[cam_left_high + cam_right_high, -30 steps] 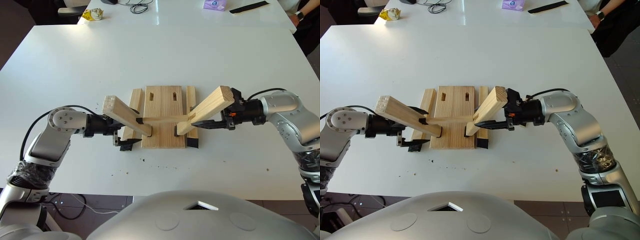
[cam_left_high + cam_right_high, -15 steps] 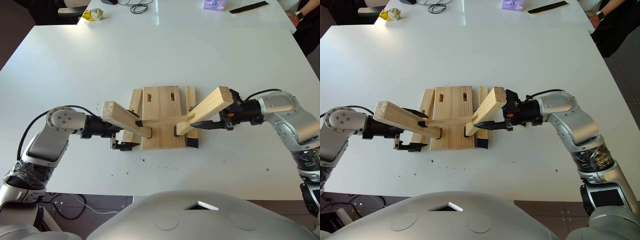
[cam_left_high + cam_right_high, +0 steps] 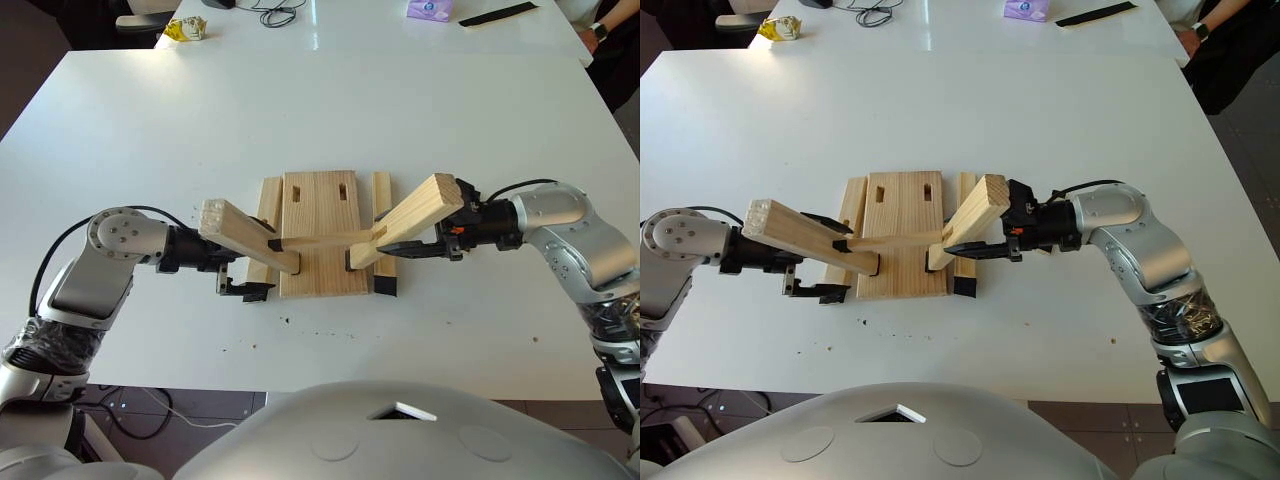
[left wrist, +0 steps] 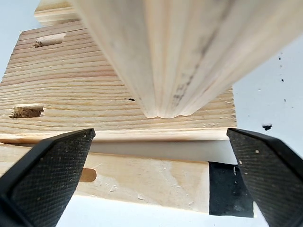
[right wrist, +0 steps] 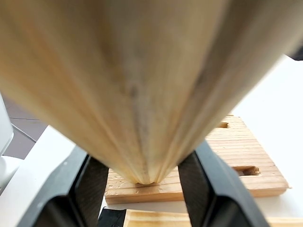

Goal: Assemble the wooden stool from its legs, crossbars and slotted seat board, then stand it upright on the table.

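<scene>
- The left gripper [image 3: 262, 268] is open around the left leg [image 3: 240, 232]. One finger is on the far side of the wood and one on the near side, and the gripper does not hold the leg.
- The right gripper [image 3: 388, 235] is closed on the right leg [image 3: 420, 210]. In the right wrist view its two fingers press on both sides of the wood.
- The two legs slope like a wide V. Their outer ends are high and their inner ends are low and point at each other. A thin crossbar [image 3: 325, 240] runs from left to right between the low ends and seems to join them into one frame, which only the right gripper holds.
- The seat board [image 3: 320, 205] lies flat on the table [image 3: 320, 100], directly under this frame. The low ends of the legs are set in the near part of the board, close to its near edge.
- The two slots [image 3: 343, 188] are in the far part of the board, so they lie beyond the leg ends, away from the robot. The frame need not go forward to them: it is already down in the board.
- The long axis of the frame crosses the long axis of the board. The left gripper is nearer to the board than the right one.
- Two loose legs [image 3: 268, 195] lie flat just beside the long sides of the board, one on each side. No gripper touches them.
</scene>
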